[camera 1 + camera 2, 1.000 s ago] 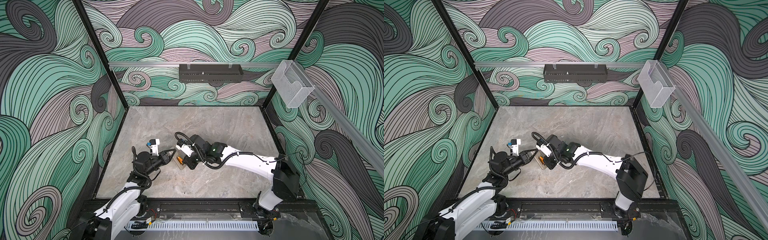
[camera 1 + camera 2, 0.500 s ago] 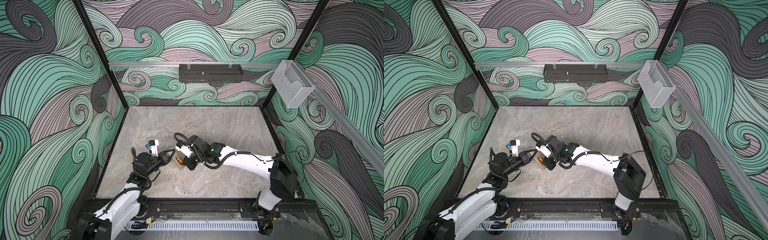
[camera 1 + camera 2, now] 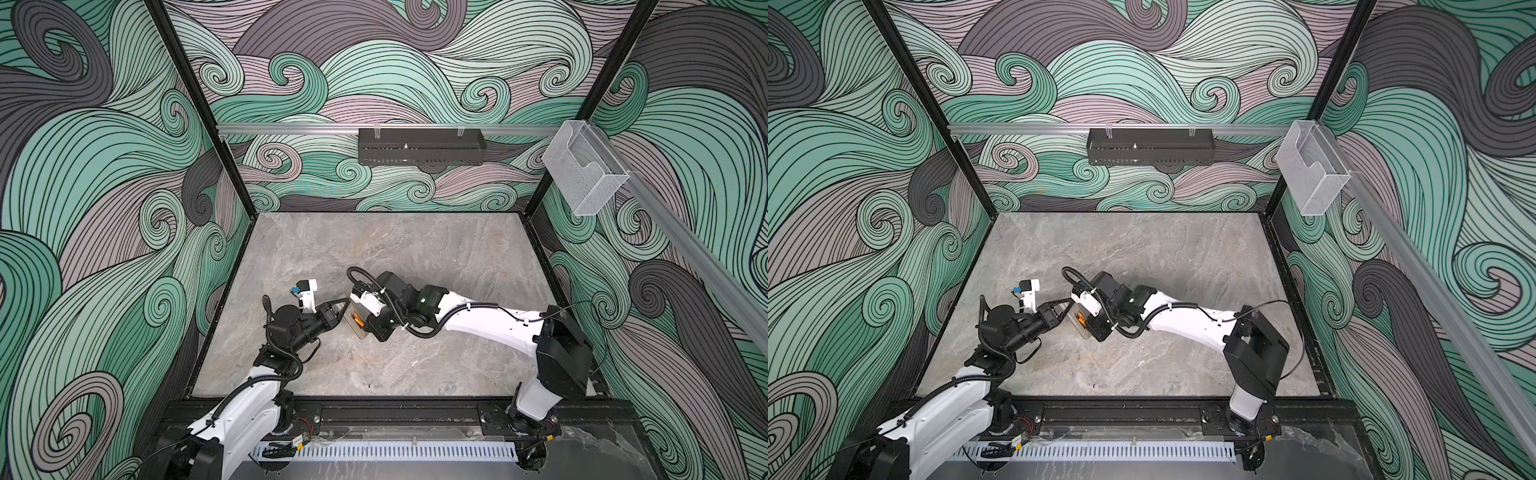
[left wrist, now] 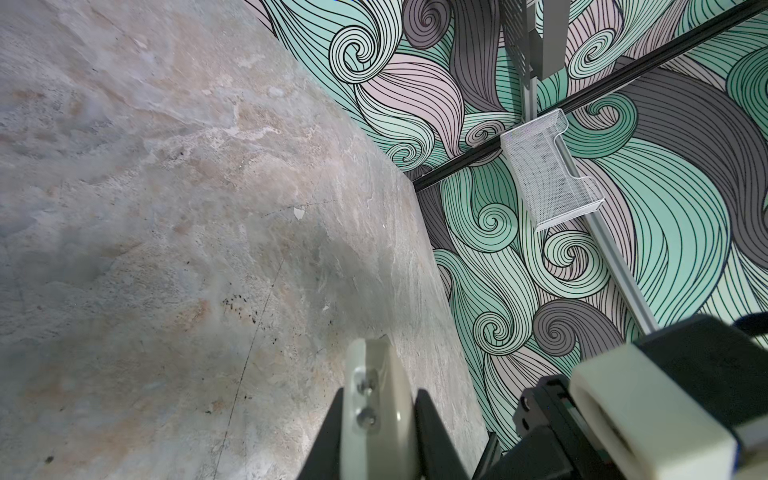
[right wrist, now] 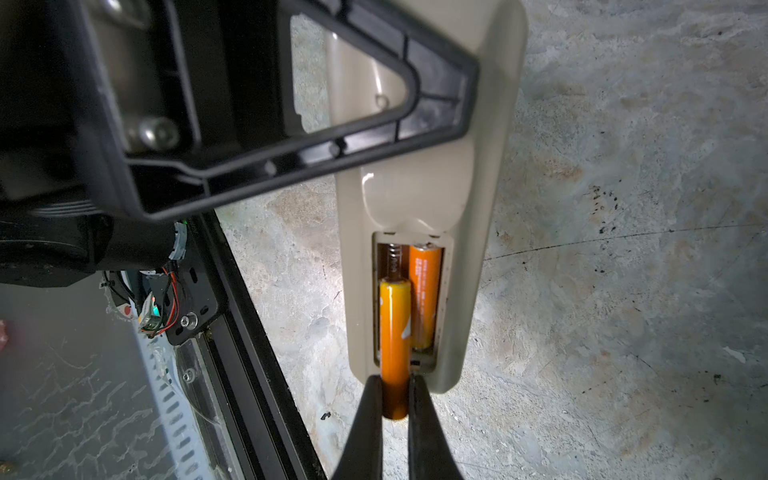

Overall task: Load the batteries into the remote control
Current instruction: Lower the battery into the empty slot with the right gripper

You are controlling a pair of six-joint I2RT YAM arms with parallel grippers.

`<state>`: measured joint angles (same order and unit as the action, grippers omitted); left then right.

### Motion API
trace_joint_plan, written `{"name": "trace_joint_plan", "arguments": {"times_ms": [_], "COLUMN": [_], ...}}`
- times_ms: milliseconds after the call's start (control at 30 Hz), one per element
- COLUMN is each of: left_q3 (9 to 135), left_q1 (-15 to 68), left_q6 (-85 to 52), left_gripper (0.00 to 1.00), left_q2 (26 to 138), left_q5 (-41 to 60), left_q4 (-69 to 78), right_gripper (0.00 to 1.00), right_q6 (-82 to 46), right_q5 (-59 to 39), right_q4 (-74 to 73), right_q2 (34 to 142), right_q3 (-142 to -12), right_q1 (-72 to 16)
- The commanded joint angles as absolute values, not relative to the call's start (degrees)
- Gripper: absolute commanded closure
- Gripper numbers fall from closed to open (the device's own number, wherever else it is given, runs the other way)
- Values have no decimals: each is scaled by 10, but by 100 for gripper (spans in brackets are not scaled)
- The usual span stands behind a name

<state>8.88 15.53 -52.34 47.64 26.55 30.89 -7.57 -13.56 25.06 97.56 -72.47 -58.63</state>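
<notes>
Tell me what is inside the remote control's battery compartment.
One orange battery lies seated in one slot. In the other, a spring shows beyond a second battery, clamped by the right gripper and jutting past the end of the remote control. The contacts beneath it are covered.

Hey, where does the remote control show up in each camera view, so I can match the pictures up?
In both top views: the remote control sits left of centre, below the middle.
Left wrist: seen edge-on, clamped in the left pincer.
Right wrist: mid-picture, back showing, bay open, the right pincer holding a battery at the bay.
Shared landmark: the left pincer gripping the remote shows in every view.
</notes>
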Motion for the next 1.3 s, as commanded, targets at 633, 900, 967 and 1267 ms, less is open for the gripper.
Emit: {"name": "trace_joint_plan", "arguments": {"times_ms": [633, 900, 967, 1267], "left_q3": [89, 89, 89, 88], "left_q1": [169, 173, 174, 186], "left_q6": [-538, -549, -551, -562], "left_gripper": [100, 100, 100, 100], "left_q2": [488, 491, 493, 504], "left_q5": [274, 270, 269, 262], "left_q4": [362, 375, 379, 397], "right_gripper": [98, 98, 98, 96], "right_q6": [-93, -98, -99, -103], "right_q5": [-124, -122, -120, -115], "right_q4": [233, 227, 226, 224], "right_q2": [990, 989, 989, 988], "right_q3": [-728, -729, -729, -731], "right_q1": [-586, -586, -585, -586]}}
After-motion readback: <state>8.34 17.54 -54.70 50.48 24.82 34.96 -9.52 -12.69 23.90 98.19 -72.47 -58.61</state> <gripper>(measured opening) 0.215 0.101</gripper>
